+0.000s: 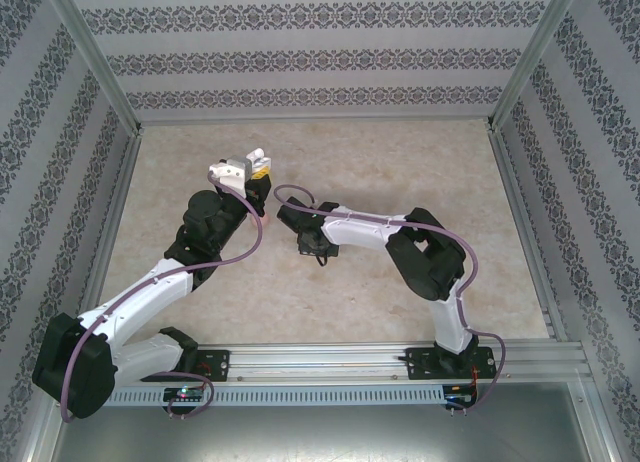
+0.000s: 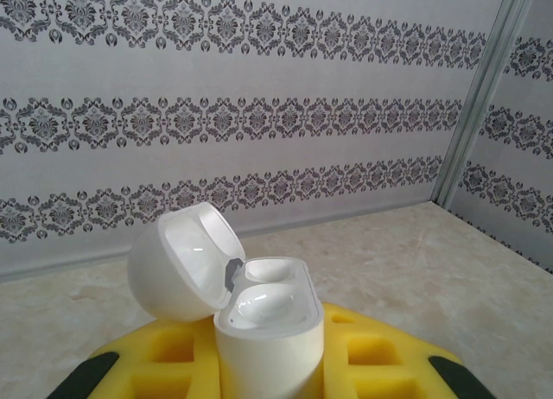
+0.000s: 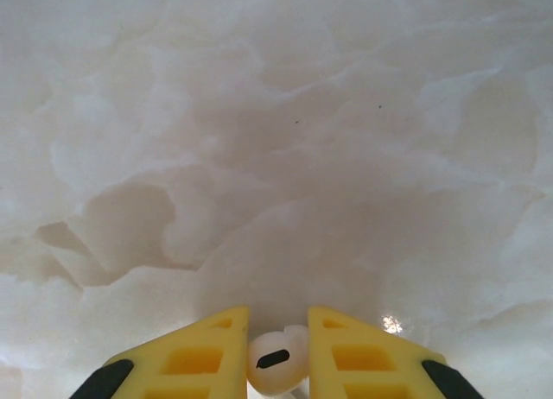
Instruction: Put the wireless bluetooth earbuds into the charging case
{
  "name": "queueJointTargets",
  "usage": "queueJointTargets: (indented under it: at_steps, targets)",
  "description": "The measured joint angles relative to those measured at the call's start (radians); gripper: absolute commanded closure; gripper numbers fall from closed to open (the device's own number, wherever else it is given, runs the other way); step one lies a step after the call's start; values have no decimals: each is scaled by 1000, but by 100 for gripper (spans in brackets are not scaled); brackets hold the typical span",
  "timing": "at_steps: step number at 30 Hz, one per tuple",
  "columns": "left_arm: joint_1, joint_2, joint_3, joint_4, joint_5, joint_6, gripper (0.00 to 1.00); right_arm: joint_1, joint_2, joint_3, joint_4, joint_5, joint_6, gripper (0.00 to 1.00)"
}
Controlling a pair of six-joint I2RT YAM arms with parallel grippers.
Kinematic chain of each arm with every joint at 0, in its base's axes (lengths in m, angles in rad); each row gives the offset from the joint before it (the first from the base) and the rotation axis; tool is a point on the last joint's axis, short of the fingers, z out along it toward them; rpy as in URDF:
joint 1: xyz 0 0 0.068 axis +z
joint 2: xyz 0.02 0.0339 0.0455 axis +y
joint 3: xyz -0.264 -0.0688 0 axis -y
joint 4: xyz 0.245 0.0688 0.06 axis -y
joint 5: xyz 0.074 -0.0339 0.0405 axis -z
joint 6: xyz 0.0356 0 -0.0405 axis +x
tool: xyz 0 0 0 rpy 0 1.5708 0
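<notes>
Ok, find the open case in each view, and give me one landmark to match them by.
Top external: case in the left gripper, upper middle, left of centre.
Left wrist: case at bottom centre, open, gripped from both sides.
Right wrist: the right gripper flanks an earbud at the bottom edge.
Landmark: the marble table.
</notes>
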Motion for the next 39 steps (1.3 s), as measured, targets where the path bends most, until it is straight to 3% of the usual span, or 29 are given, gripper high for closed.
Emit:
queueJointTargets:
  at_steps: [16,30,39]
  targets:
    - [0,-26,15,-2,0,24,100,-21,-227,-149,132,22,-28,81]
    - [0,-26,19,-2,-1,23,100,-35,-95,-154,143,31,-78,80]
    - [0,-26,19,-2,0,23,100,-35,-64,-129,122,31,-83,64]
